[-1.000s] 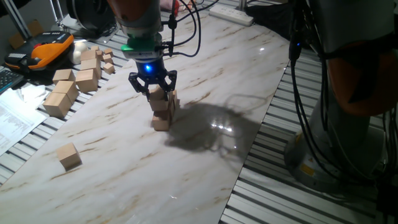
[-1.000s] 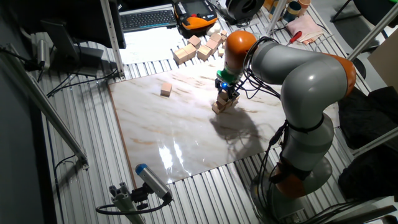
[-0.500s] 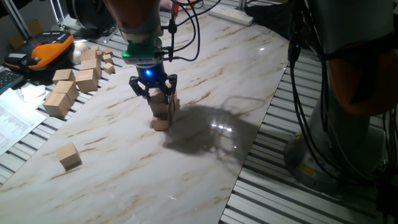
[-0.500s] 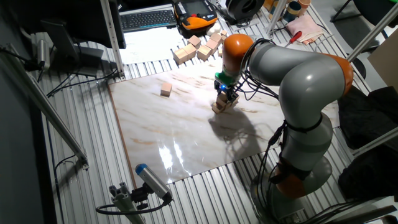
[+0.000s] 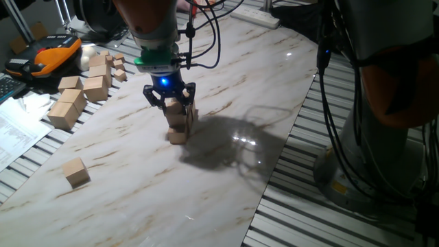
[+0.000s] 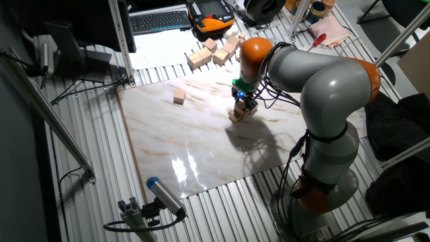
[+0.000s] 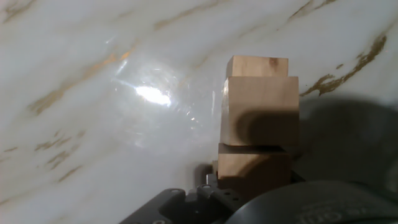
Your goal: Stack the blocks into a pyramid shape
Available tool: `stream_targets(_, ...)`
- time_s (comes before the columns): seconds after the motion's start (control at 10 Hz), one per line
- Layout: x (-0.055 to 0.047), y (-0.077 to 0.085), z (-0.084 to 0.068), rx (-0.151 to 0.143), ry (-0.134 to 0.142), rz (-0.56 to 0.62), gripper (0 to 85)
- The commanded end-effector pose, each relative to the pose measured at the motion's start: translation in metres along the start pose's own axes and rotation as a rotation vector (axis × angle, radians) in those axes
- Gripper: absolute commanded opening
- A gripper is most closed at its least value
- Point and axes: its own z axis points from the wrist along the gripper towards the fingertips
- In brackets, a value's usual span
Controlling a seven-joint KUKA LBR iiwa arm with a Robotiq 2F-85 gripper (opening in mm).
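Note:
A small stack of tan wooden blocks (image 5: pixel 180 123) stands mid-table on the marble board; it also shows in the other fixed view (image 6: pixel 239 113). My gripper (image 5: pixel 170 103) is right over it, its fingers on either side of the top block (image 5: pixel 173 104), which it holds against the stack. The gripper also shows in the other fixed view (image 6: pixel 244 101). The hand view shows three blocks in a line, the middle one (image 7: pixel 260 112) nearest. One more block (image 5: pixel 76 171) lies alone near the left front, also seen in the other fixed view (image 6: pixel 179 98).
A pile of bigger pale wooden blocks (image 5: pixel 75 96) lies off the board's left edge, also in the other fixed view (image 6: pixel 215 50). An orange tool (image 5: pixel 51 55) and papers sit beyond them. The arm's cables (image 5: pixel 206 34) hang over the board.
The gripper has sunk slightly toward the stack with the top block between its fingers. The lone block and the pile have not moved.

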Motion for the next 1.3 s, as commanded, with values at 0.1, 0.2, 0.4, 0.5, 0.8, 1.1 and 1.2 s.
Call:
stream_targets(0.1, -0.0005, 0.0012, 0.0008, 0.0, 0.0, 0.001, 0.0)
stream_targets(0.2, -0.0008, 0.0015, 0.0011, -0.002, 0.001, 0.003, 0.0)
stream_targets(0.4, -0.0007, 0.0017, 0.0011, -0.006, 0.005, 0.001, 0.0)
stream_targets(0.5, -0.0007, 0.0018, 0.001, -0.008, 0.007, 0.0, 17.0)
stream_targets(0.8, 0.0002, 0.0025, 0.0, -0.009, 0.011, -0.003, 17.0)
stream_targets(1.1, -0.0001, 0.0029, -0.0012, -0.006, 0.007, -0.003, 34.0)
stream_targets(1.2, -0.0006, 0.0028, -0.0015, -0.005, 0.006, -0.003, 34.0)
